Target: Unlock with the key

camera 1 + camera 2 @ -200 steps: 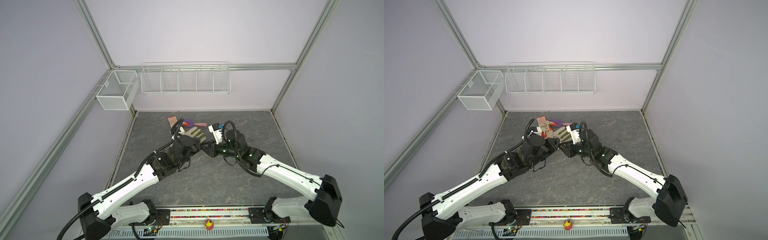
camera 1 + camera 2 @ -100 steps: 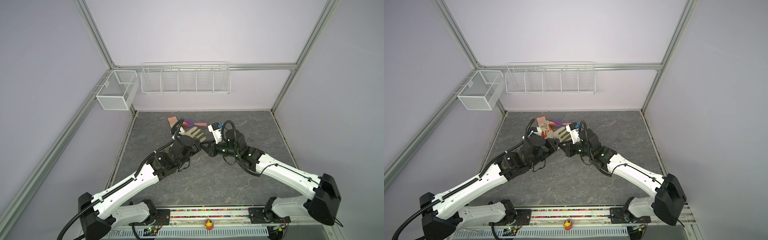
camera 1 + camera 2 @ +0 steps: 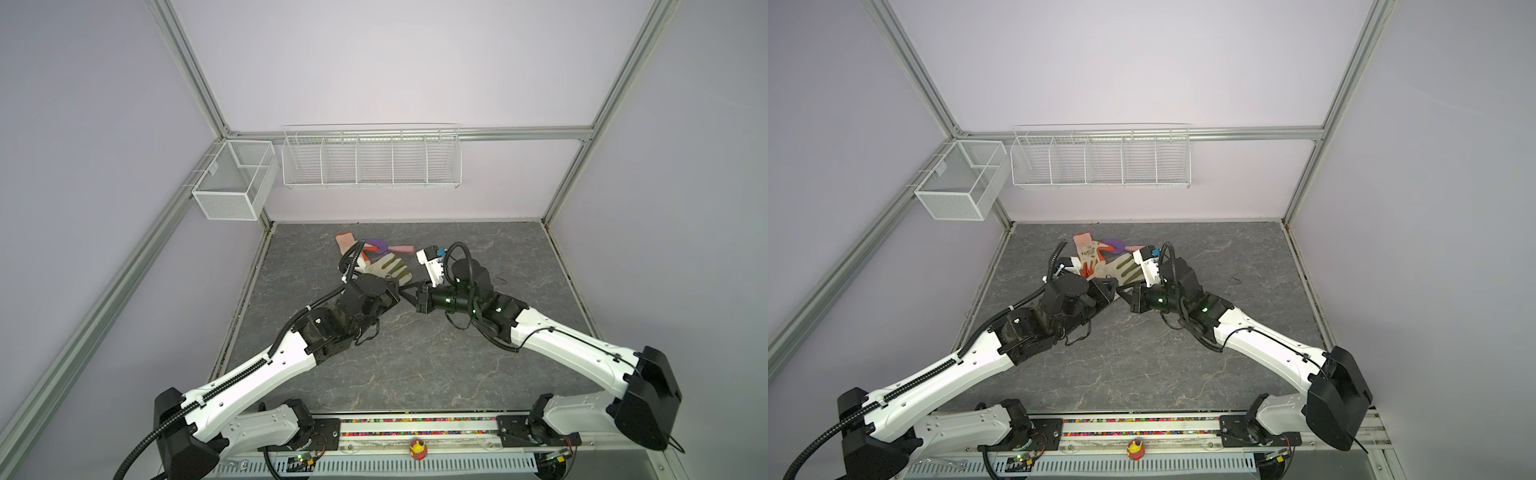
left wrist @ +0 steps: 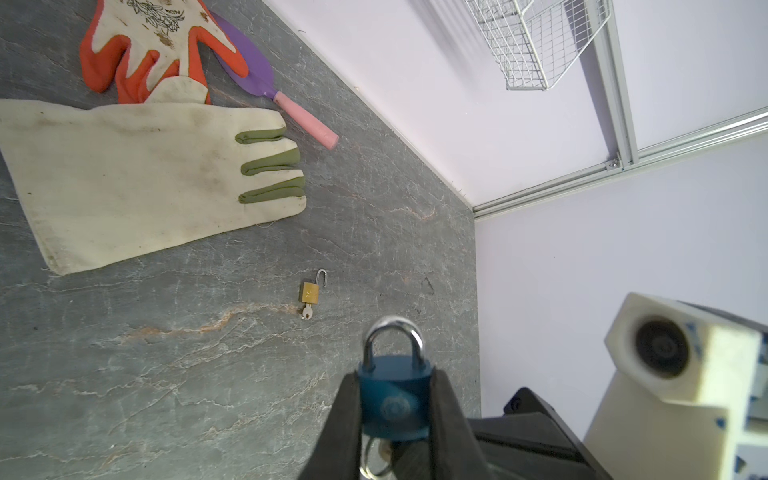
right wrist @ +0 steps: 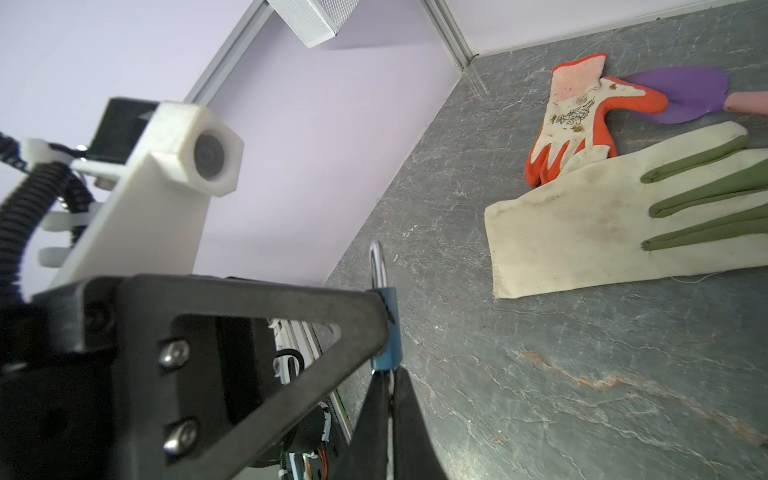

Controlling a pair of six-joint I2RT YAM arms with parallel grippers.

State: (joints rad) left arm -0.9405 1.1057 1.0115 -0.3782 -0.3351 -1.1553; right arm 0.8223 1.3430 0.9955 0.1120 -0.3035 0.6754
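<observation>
A blue padlock (image 4: pixel 395 401) with a silver shackle is clamped by its sides in my left gripper (image 4: pixel 395 380), held above the table. The padlock (image 5: pixel 388 328) shows edge-on in the right wrist view. Under its base hangs the key (image 4: pixel 385 451) on a small ring. My right gripper (image 5: pixel 388 376) is shut on the key (image 5: pixel 390 432), a thin bright strip between its fingers right below the lock. In both top views the left gripper (image 3: pixel 397 288) and right gripper (image 3: pixel 411 293) meet tip to tip over the table's middle, hiding lock and key.
A small brass padlock (image 4: pixel 309 292) lies on the table with its shackle open and a key in it. A white glove with green fingers (image 3: pixel 388 268), an orange glove (image 3: pixel 347 243) and a purple trowel (image 3: pixel 376 244) lie behind. Wire baskets (image 3: pixel 370 160) hang on the back wall.
The right gripper has closed its fingers onto the key under the padlock. The left gripper and padlock have stayed in place.
</observation>
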